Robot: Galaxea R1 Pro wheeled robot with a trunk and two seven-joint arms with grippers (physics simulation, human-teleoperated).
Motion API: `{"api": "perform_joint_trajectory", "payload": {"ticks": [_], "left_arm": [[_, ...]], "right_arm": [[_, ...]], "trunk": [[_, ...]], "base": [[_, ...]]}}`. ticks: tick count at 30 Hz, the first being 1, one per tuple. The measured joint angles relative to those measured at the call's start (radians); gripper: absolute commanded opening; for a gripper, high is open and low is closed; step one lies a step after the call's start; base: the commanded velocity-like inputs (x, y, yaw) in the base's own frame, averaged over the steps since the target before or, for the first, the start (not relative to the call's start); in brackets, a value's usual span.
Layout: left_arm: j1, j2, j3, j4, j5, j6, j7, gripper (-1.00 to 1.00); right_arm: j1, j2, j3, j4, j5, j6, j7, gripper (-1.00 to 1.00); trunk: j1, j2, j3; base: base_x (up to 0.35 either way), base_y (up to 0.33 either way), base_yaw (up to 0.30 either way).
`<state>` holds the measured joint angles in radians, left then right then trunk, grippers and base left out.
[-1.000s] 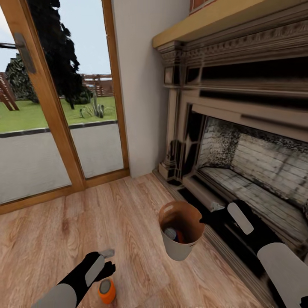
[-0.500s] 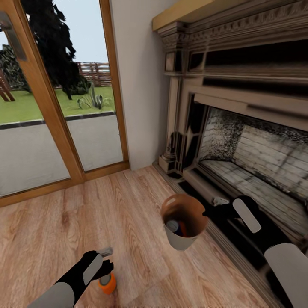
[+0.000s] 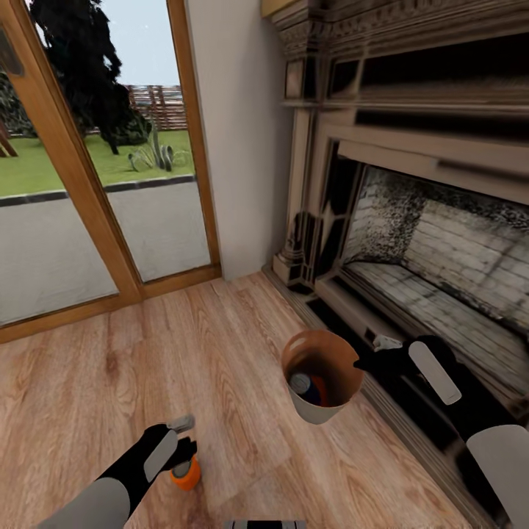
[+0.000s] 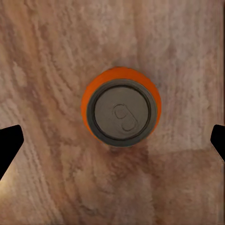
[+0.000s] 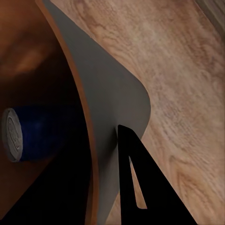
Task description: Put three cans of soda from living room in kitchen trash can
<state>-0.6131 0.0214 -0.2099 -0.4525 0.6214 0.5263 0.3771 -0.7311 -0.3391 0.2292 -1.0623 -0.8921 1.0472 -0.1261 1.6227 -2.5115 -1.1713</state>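
An orange can [image 3: 186, 474] stands upright on the wood floor [image 3: 220, 353] at near left, directly under the left gripper [image 4: 112, 140], whose fingers are spread wide to either side without touching it. To the right, the right gripper [image 3: 367, 363] pinches the bin [image 3: 317, 413] by its rim, held tilted beside the fireplace [image 3: 411, 242]. A blue can [image 5: 28, 133] and an orange one lie inside.

Bright daylight through the glass doors [image 3: 88, 169]; soft, slightly blurred renders.
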Motion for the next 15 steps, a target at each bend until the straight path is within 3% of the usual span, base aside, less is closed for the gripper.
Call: {"api": "perform_joint_trajectory", "payload": {"ticks": [6, 15], "left_arm": [[-0.042, 0.005, -0.002, 0.001, -0.001, 0.002, -0.008, 1.00], [-0.046, 0.006, -0.002, 0.001, 0.000, 0.002, -0.010, 1.00]], "right_arm": [[0.000, 0.000, 0.000, 0.000, -0.004, 0.000, 0.000, -1.00], [0.000, 0.000, 0.000, 0.000, -0.002, 0.000, 0.000, -1.00]], "trunk": [[0.003, -0.001, -0.023], [0.007, -0.004, -0.058]], "base": [[0.000, 0.000, 0.000], [0.000, 0.000, 0.000]]}}
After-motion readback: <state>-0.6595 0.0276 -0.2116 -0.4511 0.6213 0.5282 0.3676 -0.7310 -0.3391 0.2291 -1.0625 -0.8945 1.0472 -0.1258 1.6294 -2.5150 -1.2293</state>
